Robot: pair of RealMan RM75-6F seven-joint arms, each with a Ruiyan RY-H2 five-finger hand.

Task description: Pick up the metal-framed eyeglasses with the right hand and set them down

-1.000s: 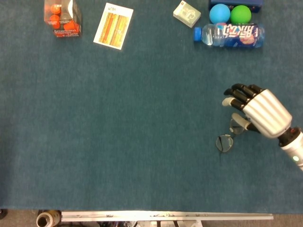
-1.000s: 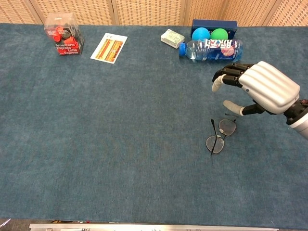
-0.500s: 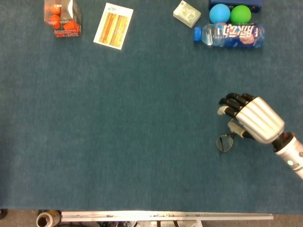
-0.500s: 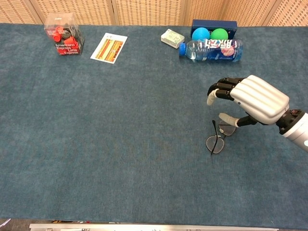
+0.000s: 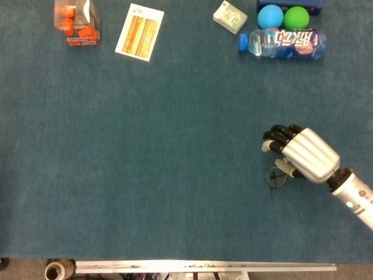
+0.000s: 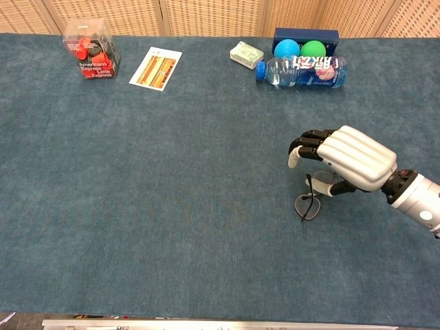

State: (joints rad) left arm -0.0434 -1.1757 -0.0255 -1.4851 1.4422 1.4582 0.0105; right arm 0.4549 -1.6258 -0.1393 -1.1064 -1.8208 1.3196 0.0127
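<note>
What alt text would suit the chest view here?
The right hand hovers over the eyeglasses lying on the blue table, fingers curled above them. At the far edge sit a water bottle, two balls, a card and a clear box.

bare cloth around eyeglasses (image 6: 311, 201) | water bottle (image 6: 302, 71), balls (image 6: 300, 49) well behind

Right hand (image 5: 306, 155) low, fingers (image 6: 302, 147) apart.

Eyeglasses (image 6: 307, 205) under right hand (image 6: 347, 159), bottle (image 6: 302, 71) behind.
</note>
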